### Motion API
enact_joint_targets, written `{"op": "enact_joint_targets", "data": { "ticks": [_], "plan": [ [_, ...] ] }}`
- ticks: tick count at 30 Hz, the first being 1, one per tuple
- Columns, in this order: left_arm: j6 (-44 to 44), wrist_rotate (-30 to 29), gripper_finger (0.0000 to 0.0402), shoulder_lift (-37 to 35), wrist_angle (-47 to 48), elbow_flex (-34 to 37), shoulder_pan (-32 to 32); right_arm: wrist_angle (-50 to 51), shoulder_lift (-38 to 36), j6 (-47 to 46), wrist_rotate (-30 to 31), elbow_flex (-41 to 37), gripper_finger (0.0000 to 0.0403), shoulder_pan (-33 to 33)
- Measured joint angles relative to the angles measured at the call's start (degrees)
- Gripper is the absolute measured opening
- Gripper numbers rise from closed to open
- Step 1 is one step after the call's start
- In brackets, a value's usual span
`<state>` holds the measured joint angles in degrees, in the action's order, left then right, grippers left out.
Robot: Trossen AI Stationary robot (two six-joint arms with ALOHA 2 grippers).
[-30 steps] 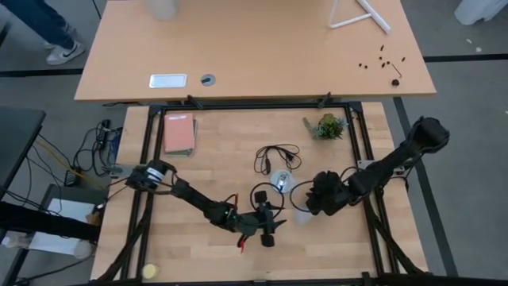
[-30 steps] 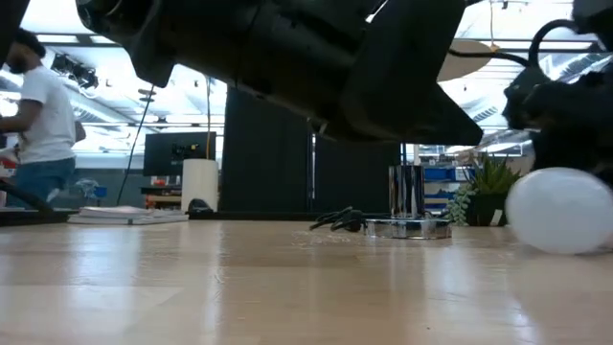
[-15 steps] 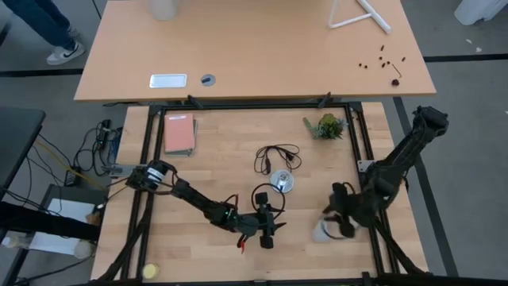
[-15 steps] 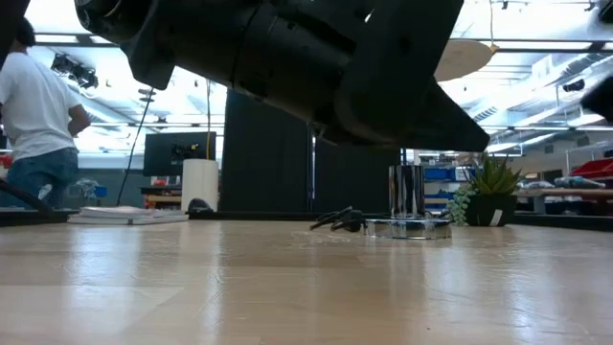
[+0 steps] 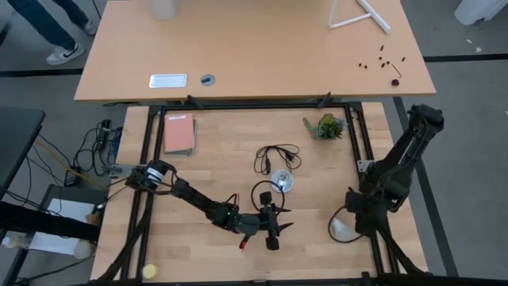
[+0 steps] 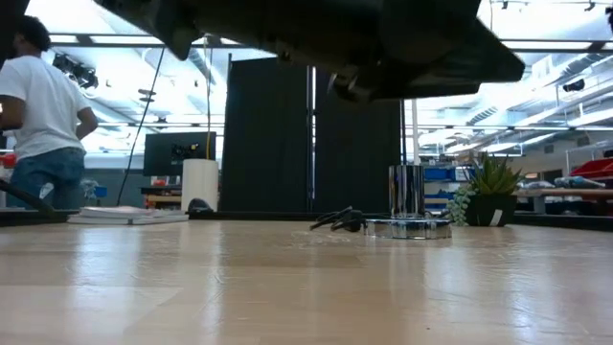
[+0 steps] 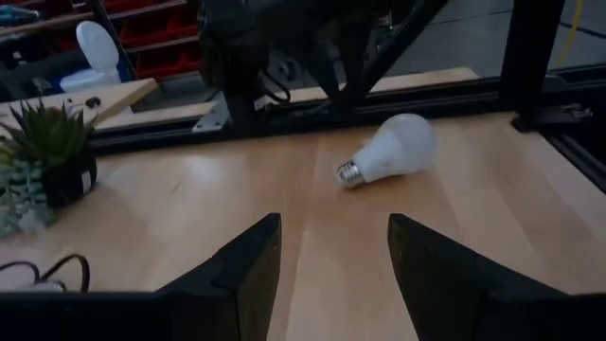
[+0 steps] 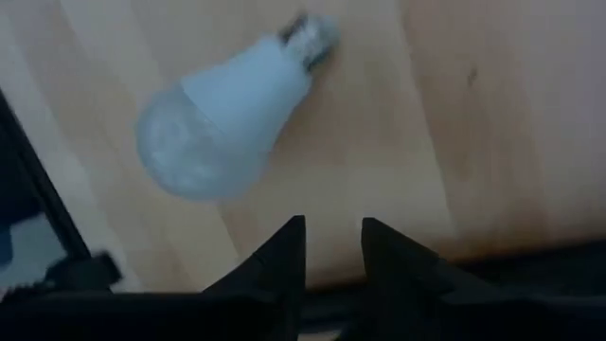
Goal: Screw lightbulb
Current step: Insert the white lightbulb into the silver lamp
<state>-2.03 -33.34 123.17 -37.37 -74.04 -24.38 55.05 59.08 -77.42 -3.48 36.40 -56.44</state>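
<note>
The white lightbulb (image 5: 341,229) lies on its side on the wooden table near the right edge, touched by no gripper; its grey screw end (image 7: 348,173) points toward the table's middle. My right gripper (image 8: 331,248) hangs part open just above it, pointing down, with the lightbulb (image 8: 222,118) beyond its fingertips. My left gripper (image 7: 333,256) stands open near the table's front middle (image 5: 274,233), facing the lightbulb (image 7: 393,152) from a distance, with nothing between its fingers. The silvery socket disc (image 5: 281,181) sits at the table's centre, with its black cord (image 5: 274,155) behind it.
A small potted plant (image 5: 327,125) stands at the far right and a pink book (image 5: 179,133) lies at the far left. A black frame rail (image 7: 379,99) runs along the table's right edge just beyond the bulb. A person stands in the room at the left (image 6: 38,125).
My right gripper has swung from beside the socket toward the table's right near corner, rising and tipping until it points down. The lightbulb has shifted along the table toward the right edge and out of the low view. My left gripper has risen a little.
</note>
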Motion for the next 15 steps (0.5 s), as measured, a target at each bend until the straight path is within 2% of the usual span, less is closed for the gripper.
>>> {"op": "enact_joint_targets", "data": {
  "ticks": [2,6,11,15],
  "plan": [
    [-0.8,0.0,0.02,0.0,0.78,-0.82,0.0,-0.3,2.37,-0.54,-2.6,0.0,0.0109,0.06],
    [-0.65,-1.25,0.02,0.0,6.74,-3.05,0.0,-0.82,6.78,-1.07,-4.03,0.0,0.0107,0.16],
    [1.03,-1.99,0.02,0.0,13.39,-5.28,-0.13,-5.59,10.31,-3.07,-3.86,0.0,0.0107,0.28],
    [5.53,-1.32,0.02,0.0,15.88,-5.35,-0.53,-12.63,12.72,-5.11,-1.04,0.0,0.0107,0.69]
  ]
}}
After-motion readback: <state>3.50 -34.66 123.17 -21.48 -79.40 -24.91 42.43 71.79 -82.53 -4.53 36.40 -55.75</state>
